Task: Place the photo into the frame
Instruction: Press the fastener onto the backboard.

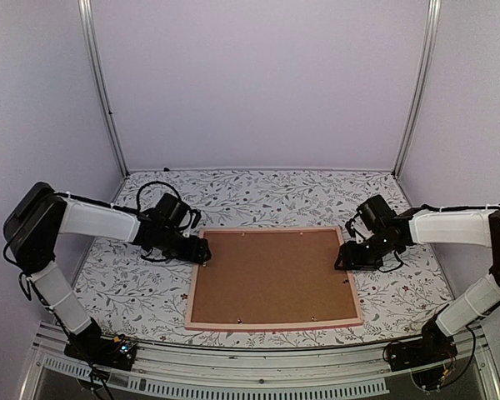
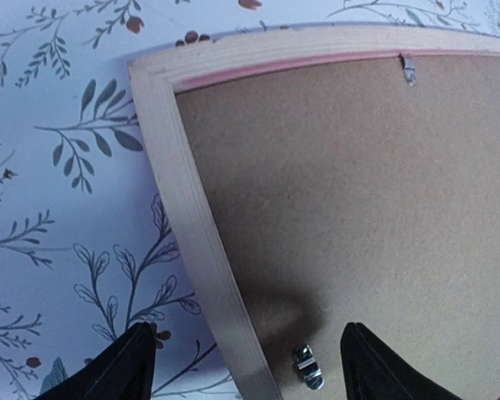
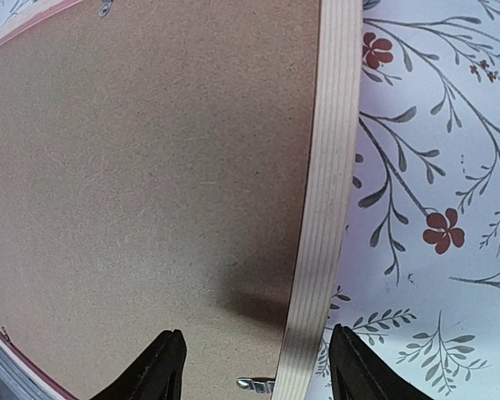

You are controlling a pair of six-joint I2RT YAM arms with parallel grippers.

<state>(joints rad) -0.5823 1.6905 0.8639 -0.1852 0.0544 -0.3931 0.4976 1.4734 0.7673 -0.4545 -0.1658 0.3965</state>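
The left fingers (image 2: 117, 371) were spread wide, pinching nothing: in the left wrist view one dark tip hung over the floral tabletop (image 2: 58, 208) outside the frame (image 2: 183, 192) and the other over the brown backing board (image 2: 358, 208), so the left gripper (image 2: 246, 367) straddled the pale left rail just short of its far corner. A small metal clip (image 2: 308, 367) sat on the board between the tips, hard against the rail's inner edge. Whether either tip touched anything could not be told. The right fingers (image 3: 362, 371) were parted too and held nothing, one tip over the board and one over the tabletop, with the right gripper (image 3: 257, 367) set across the ribbed right rail and another clip (image 3: 254, 384) just inside it. From above, the frame (image 1: 271, 325) lay flat in the middle of the tabletop (image 1: 133, 283), back side up, with the backing board (image 1: 271, 275) filling it from rail to rail. The left gripper (image 1: 202, 250) met its far-left corner and the right gripper (image 1: 343, 258) its right rail near the far end. Floral surface showed on every side of the frame: a broad band beyond the far rail up to the back wall, wide margins left and right under the arms, and only a thin strip between the near rail and the tabletop's near edge.
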